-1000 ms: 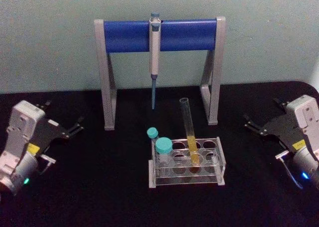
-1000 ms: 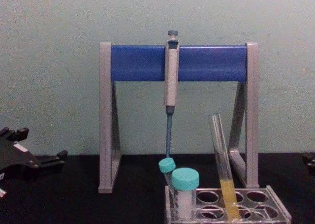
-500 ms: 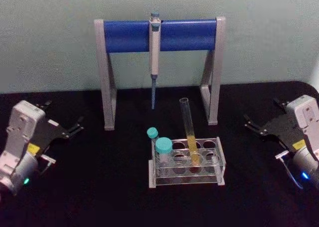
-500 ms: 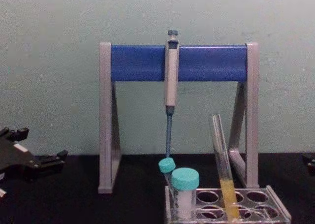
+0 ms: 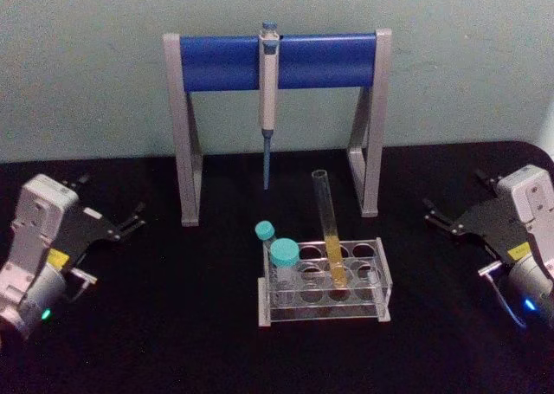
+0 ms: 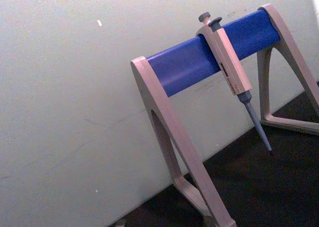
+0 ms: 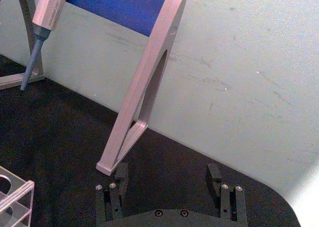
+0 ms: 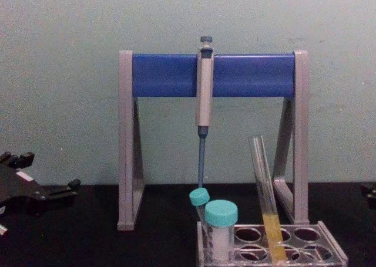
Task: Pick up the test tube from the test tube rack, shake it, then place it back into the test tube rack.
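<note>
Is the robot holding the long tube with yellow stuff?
No, the test tube leans in the rack, and the left gripper and right gripper sit far off on either side.

Interval from one second ago to now: no change can be made out. The test tube (image 5: 328,221) leans in the same hole of the rack (image 5: 381,283), at the same tilt. The left gripper (image 5: 108,202) and right gripper (image 5: 456,199) sit at the same spots on either side of the tabletop (image 5: 173,325), fingers spread as before, and the small offsets between pictures are too slight to count as movement.
</note>
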{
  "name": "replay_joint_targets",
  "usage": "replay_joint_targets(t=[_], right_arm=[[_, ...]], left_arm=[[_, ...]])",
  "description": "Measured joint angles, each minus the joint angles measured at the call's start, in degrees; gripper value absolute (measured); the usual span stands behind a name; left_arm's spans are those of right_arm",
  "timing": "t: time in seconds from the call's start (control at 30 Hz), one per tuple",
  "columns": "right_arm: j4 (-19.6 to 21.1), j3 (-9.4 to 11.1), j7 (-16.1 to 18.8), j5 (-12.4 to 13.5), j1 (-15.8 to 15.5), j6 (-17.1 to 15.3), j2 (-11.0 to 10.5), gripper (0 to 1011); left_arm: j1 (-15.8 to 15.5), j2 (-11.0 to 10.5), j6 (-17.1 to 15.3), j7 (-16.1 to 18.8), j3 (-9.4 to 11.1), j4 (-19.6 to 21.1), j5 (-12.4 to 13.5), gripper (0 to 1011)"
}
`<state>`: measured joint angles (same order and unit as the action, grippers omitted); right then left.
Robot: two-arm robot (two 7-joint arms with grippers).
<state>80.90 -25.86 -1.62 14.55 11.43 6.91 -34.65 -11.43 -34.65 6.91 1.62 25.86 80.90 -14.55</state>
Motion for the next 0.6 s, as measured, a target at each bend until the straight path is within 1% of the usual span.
replay_joint_targets(t=[0.5, 0.6], right_arm=[[0.00, 0.03, 0.01, 0.00, 0.00, -0.01, 0.01, 1000], [0.36, 0.47, 0.26, -0.15, -0.18, -0.05, 0.22, 1000]], left_arm=[[0.00, 0.00, 0.00, 0.00, 0.00, 0.00, 0.00, 1001], [0.01, 0.00, 0.00, 0.00, 0.00, 0.00, 0.00, 1001]])
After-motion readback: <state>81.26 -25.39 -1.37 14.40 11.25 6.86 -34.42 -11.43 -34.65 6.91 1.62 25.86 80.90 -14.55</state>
